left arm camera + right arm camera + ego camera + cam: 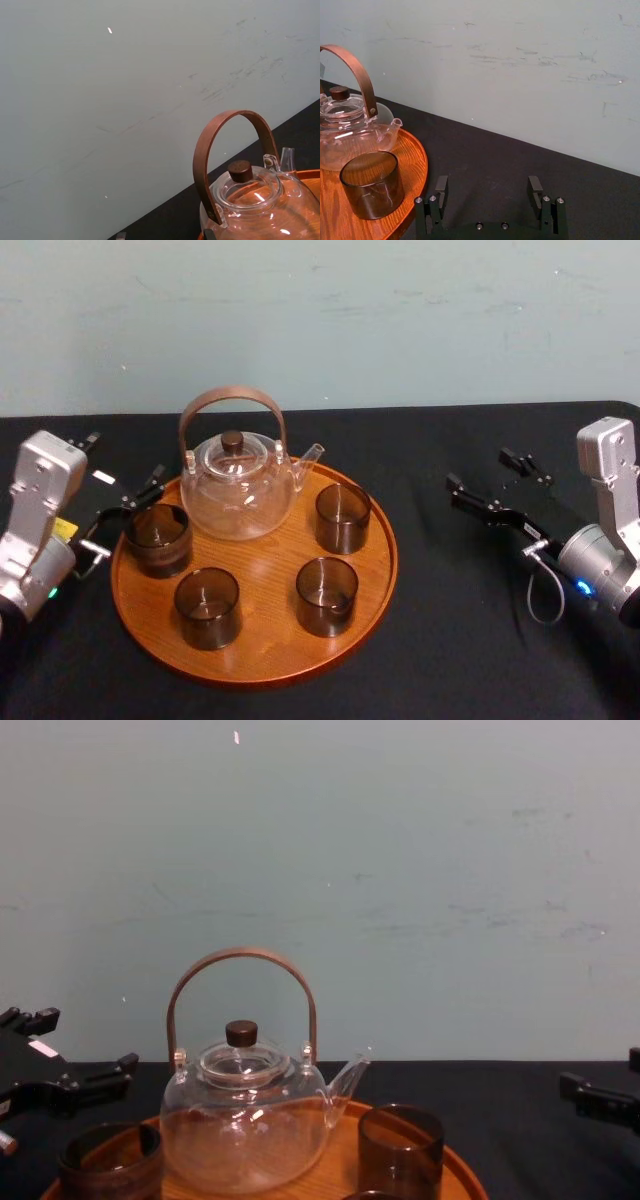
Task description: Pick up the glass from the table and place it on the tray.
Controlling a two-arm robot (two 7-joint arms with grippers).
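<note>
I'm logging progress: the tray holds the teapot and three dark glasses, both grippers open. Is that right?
Not quite: four dark glasses stand on the tray with the teapot, not three, as the head view shows. The left gripper is open by the tray's left rim, the right gripper open over the table.

No word, number, brand or sign can be read. A small white label (103, 477) sits on the black body of the left hand (130, 512), and a yellow sticker (63, 530) lies just behind it at the wrist. Any print on either is too small to make out.
</note>
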